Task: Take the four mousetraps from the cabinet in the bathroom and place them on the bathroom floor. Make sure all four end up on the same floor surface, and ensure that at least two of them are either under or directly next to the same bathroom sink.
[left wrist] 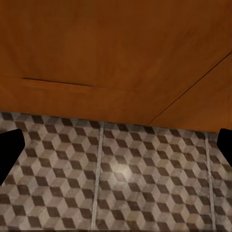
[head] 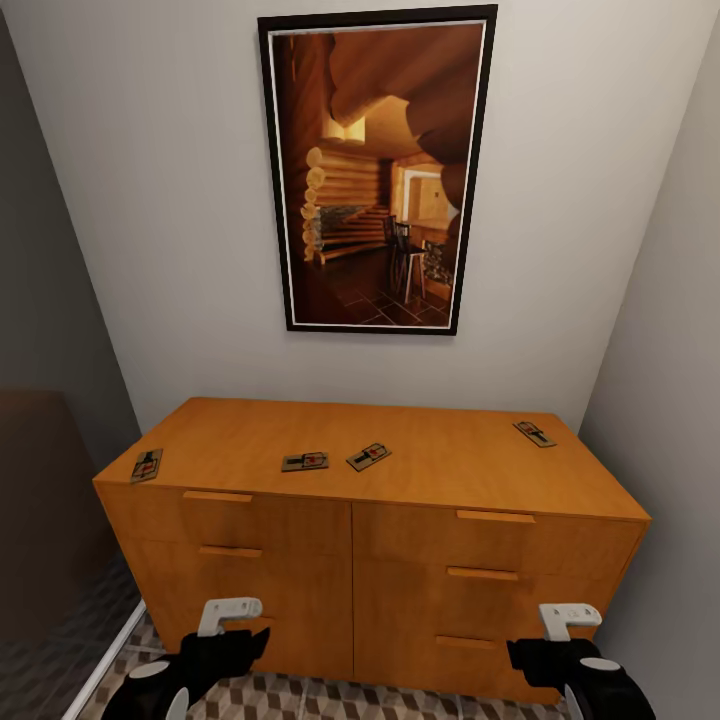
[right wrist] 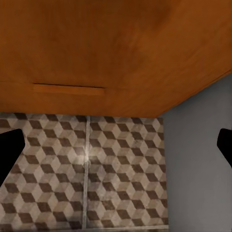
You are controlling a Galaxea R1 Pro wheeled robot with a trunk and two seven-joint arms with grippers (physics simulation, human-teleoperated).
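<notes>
Walls [head: 650,300] close beside cabinet [head: 380,560]

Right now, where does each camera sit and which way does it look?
Head view: high on the robot, facing the cabinet and four mousetraps; both arms show below.
Left wrist view: near the left end effector, facing the cabinet's front and the bathroom floor; dark fingertips at the edges.
Right wrist view: near the right end effector, the same, plus a grey wall.
Both wrist views share cabinet and floor.

Both arms are glossy black with rounded joint housings, pale grey caps near the wrists, and each carries a white angular bracket above its black left gripper [head: 232,612] and right gripper [head: 568,618].
</notes>
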